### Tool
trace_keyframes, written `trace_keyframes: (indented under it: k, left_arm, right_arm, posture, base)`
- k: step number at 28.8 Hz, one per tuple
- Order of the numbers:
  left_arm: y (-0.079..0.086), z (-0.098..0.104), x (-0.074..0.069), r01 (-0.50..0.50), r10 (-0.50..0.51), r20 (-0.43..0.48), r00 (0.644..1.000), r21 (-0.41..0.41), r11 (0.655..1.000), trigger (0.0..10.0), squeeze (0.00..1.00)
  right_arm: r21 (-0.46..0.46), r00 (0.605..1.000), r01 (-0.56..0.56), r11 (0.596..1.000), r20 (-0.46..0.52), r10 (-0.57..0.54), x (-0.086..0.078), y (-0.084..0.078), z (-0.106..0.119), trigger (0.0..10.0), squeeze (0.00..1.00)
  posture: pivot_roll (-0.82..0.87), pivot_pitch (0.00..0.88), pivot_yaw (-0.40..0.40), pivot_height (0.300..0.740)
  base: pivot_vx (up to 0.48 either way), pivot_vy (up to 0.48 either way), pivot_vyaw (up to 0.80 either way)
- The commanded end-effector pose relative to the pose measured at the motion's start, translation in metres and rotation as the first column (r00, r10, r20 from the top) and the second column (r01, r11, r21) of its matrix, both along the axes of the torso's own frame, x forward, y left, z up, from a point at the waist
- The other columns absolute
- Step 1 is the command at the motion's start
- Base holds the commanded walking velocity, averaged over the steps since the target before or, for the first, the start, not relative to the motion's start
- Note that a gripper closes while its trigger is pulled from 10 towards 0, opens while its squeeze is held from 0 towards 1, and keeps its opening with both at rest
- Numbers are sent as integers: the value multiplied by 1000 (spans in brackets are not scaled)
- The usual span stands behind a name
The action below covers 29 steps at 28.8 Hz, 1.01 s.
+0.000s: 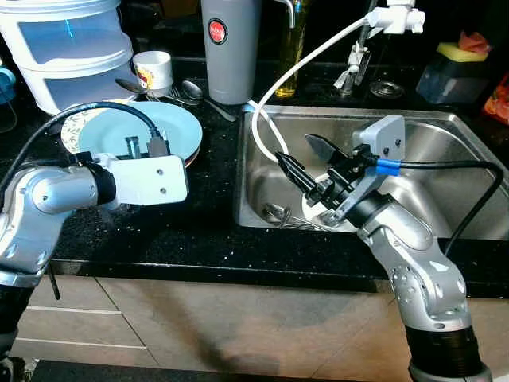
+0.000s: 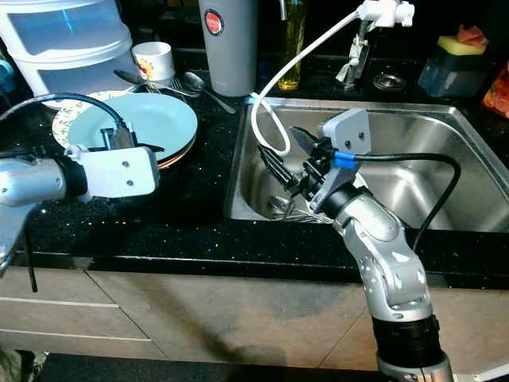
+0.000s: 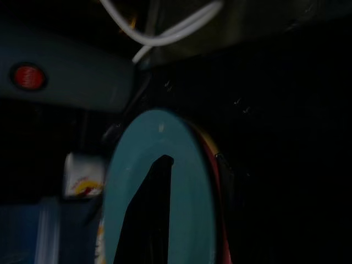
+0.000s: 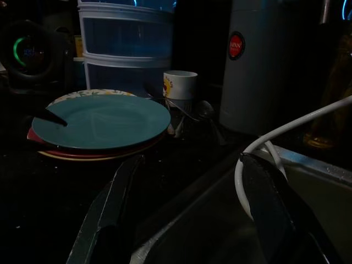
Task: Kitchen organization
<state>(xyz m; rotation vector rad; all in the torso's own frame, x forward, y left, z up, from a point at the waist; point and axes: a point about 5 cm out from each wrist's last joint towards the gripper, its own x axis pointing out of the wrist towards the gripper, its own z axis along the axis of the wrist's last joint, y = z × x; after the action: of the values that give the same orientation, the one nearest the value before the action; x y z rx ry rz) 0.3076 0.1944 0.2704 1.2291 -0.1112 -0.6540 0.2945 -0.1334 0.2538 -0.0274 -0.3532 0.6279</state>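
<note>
- The right gripper (image 1: 312, 169) hangs over the left half of the stainless steel sink (image 1: 445, 127), fingers spread wide and holding nothing, tips aimed left and slightly far toward the counter.
- The task's thing here is probably the metal cutlery (image 1: 296, 220) lying on the sink floor near the left wall, just below that gripper. It is thin and shiny; its long axis seems to run roughly left to right along the basin floor, though which end is the handle cannot be made out.
- To do this step well, the wrist should tip down so the fingers point into the basin, straddle the piece across its narrow width and close low near the middle. A flat piece on steel will tend to slide.
- Keep clear of the white flexible hose (image 1: 266, 127) looping over the sink's left rim, just beside the fingers.
- The left gripper (image 3: 148, 214) reaches over the round teal plate (image 1: 171, 127) topping a stack on the black speckled counter (image 1: 207, 223); one dark finger lies across the plate, and how far its fingers are parted cannot be told.
</note>
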Motion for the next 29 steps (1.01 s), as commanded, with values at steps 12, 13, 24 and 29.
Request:
trace_keyframes:
  k: [12,13,24,29]
  left_arm:
    - [8,-14,17,-136,121,87,989,184,974,10000,0]
    - [6,-16,18,-125,113,74,991,184,975,10000,0]
    - [-10,-1,5,-31,18,95,995,131,991,10000,0]
    - [2,4,3,-66,41,115,993,223,973,10000,965]
  right_arm:
    - [13,1000,24,1000,6,-24,0,-5,3,10000,0]
    - [14,999,31,999,7,-31,0,-6,3,10000,0]
    - [17,998,55,998,9,-55,-1,-12,5,10000,0]
    - [22,998,56,998,8,-57,1,-13,5,10000,0]
  posture:
    - [114,81,2,740]
    - [112,81,4,740]
    - [109,89,0,740]
    - [119,89,-5,740]
  base:
    - [0,0,0]
    - [0,0,0]
    - [0,0,0]
    - [0,0,0]
